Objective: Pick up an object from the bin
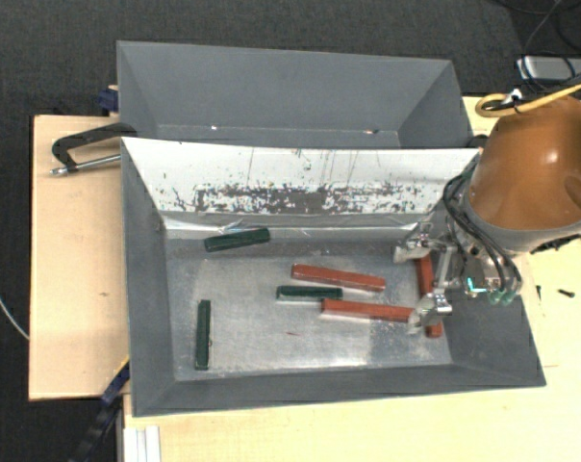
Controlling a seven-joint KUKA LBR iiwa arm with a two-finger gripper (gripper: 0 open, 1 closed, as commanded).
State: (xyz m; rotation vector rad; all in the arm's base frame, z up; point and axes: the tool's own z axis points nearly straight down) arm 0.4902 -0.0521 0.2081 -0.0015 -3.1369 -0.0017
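I've got the grey sheet-metal bin (146,287) looking matt on its walls. Its floor is brushed and faintly shiny, its back wall scuffed with dark flecks. On the bin's floor the flat red-brown bars (339,277) show a slight sheen, while the flat dark green bars (237,241) look duller. Over the bin's right wall, the smooth orange dome cover (536,176) gleams, glossy.
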